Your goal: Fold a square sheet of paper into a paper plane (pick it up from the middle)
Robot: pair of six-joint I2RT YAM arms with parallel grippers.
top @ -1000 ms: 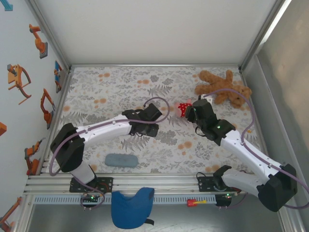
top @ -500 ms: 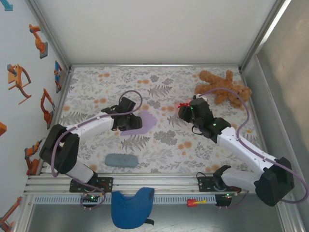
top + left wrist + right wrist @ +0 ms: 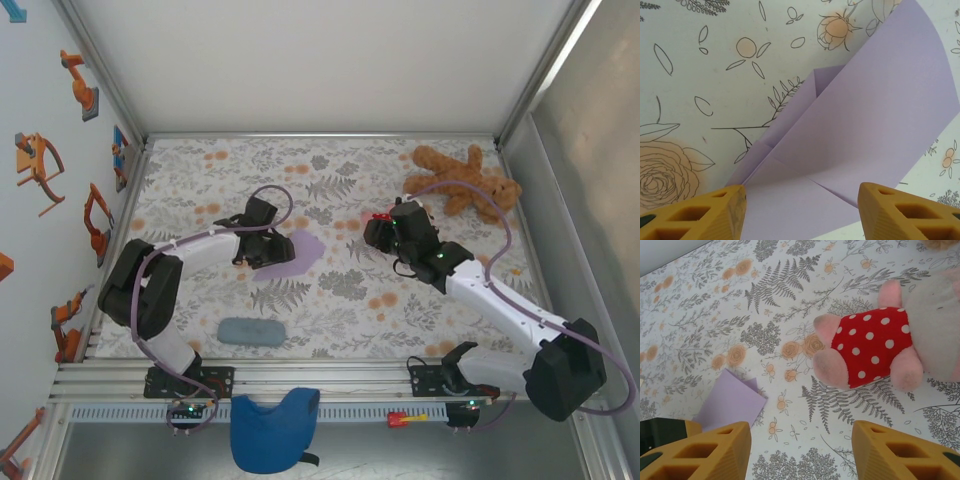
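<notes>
The square sheet of paper (image 3: pixel 298 250) is pale lavender and lies on the flowered table (image 3: pixel 330 300) left of centre, folded into overlapping flaps with creases. In the left wrist view the paper (image 3: pixel 875 115) spreads out ahead of and between my left gripper (image 3: pixel 802 215), whose yellow fingers (image 3: pixel 695 212) stand wide apart, open, with nothing pinched. In the top view the left gripper (image 3: pixel 262 246) sits at the paper's left edge. My right gripper (image 3: pixel 800 450) is open above bare table, with the paper (image 3: pixel 732 400) to its left.
A pink plush toy in a red polka-dot dress (image 3: pixel 870 345) lies just beyond the right gripper (image 3: pixel 385 232). A brown teddy bear (image 3: pixel 465 185) rests at the back right. A grey-blue pad (image 3: pixel 251 331) lies near the front edge, and a blue cloth (image 3: pixel 272 428) lies beyond that edge.
My left gripper has drawn back to the left edge of the paper, which now lies mostly uncovered on the table. The right gripper has shifted slightly left.
</notes>
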